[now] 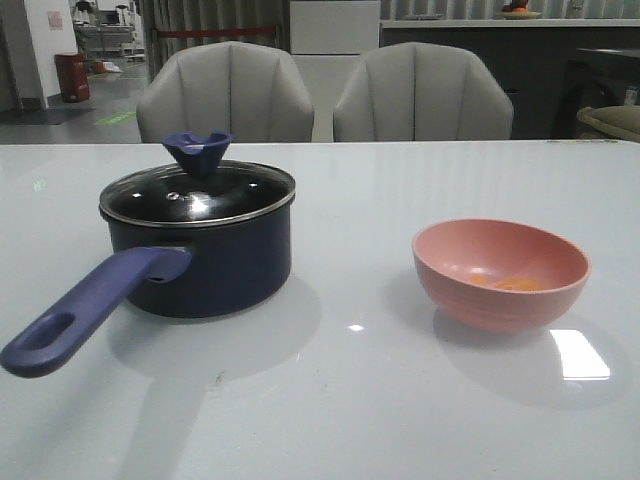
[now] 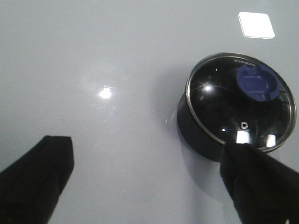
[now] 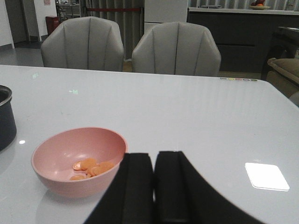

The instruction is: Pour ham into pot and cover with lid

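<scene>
The navy pot (image 1: 215,265) stands left of centre with its purple-blue handle (image 1: 85,312) toward the front left. The glass lid (image 1: 197,195) with its purple-blue knob (image 1: 197,150) sits on it. The ham (image 1: 510,284) lies in the pink bowl (image 1: 500,272) at the right. Neither gripper shows in the front view. My left gripper (image 2: 147,161) is open and empty above the table, beside the lidded pot (image 2: 198,135) and its lid (image 2: 240,100). My right gripper (image 3: 154,161) is shut and empty, just beside the bowl (image 3: 79,161) holding the ham (image 3: 91,168).
Two grey chairs (image 1: 225,92) (image 1: 422,92) stand behind the white table's far edge (image 1: 400,143). Ceiling lights reflect on the tabletop (image 1: 578,353). The pot's rim shows at the edge of the right wrist view (image 3: 5,114).
</scene>
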`<state>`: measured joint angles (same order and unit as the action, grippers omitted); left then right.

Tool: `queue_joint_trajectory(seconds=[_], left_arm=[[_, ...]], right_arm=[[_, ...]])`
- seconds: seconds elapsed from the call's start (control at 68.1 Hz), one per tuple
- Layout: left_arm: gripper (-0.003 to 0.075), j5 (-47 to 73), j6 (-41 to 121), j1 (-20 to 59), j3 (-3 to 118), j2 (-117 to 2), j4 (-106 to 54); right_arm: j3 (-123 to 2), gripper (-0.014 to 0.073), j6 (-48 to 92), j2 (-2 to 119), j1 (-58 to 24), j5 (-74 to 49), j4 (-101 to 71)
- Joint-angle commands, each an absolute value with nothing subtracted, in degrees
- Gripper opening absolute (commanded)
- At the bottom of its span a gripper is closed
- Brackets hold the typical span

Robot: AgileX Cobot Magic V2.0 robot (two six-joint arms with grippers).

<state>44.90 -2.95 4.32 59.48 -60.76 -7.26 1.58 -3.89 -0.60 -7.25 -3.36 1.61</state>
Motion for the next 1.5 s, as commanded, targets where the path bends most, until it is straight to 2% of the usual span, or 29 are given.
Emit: queue_joint_trajectory(seconds=[0.0,0.25,0.529,0.999,1.38,1.483], left_arm=[[0.0687,42.6,-3.7,7.2,65.2,-66.0,-9.4],[0.0687,42.7,-4.0,18.3,74.8,-79.7,-8.8],[0.0687,48.0,-10.8,23.8,86.7,-93.6,-4.1],[0.0688,58.8,-15.8,25.3,102.4,-106.3,0.0],[0.0687,59.0,-17.7,25.3,104.3,-110.6,1.4],[0.0645,59.0,-17.7,25.3,104.3,-111.2,1.4]], right_arm=[[1.2,0.0162,-4.0,-1.7,-7.0,1.5,2.5],[1.2,0.0162,-4.0,-1.7,-7.0,1.5,2.5],[1.2,0.0162,-4.0,-1.7,-7.0,1.5,2.5],[1.2,0.0162,-4.0,-1.7,-7.0,1.5,2.5],[1.2,0.0162,-4.0,-1.7,-7.0,1.5,2.5],[1.2,0.0162,-4.0,-1.7,-7.0,1.5,2.5]])
